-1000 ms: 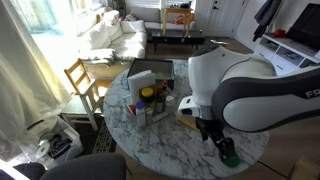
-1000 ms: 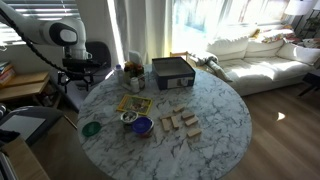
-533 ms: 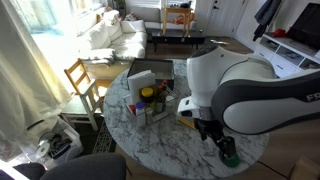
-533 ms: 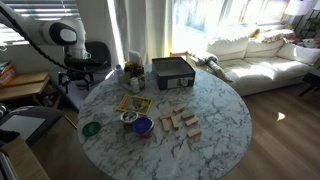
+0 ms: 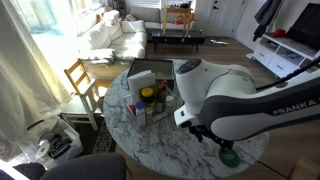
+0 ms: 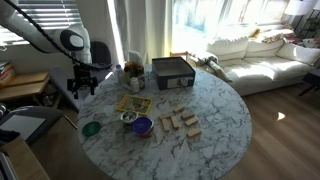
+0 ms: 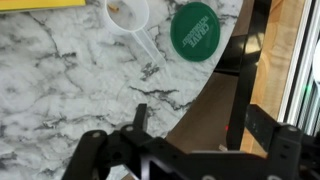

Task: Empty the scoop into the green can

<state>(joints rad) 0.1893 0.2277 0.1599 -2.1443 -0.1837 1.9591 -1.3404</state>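
Note:
The green can (image 7: pixel 195 28) is a low round dark-green container near the marble table's edge; it also shows in both exterior views (image 6: pixel 91 128) (image 5: pixel 229 157). A white scoop (image 7: pixel 130 14) lies on the table beside it, holding a few brown bits, with its handle pointing toward my gripper. The scoop also shows in an exterior view (image 6: pixel 128 117). My gripper (image 7: pixel 200 125) is open and empty, hovering over the table edge short of both. In an exterior view the arm (image 6: pixel 80 75) stands at the table's far left.
A purple bowl (image 6: pixel 142 126) sits next to the scoop, with a yellow sheet (image 6: pixel 131 103), several wooden blocks (image 6: pixel 180 122), a dark box (image 6: pixel 172 72) and bottles (image 6: pixel 131 72) further on. A wooden chair (image 5: pixel 80 78) stands beside the table.
The arm has turned my gripper but barely shifted it. The scoop and can have not moved.

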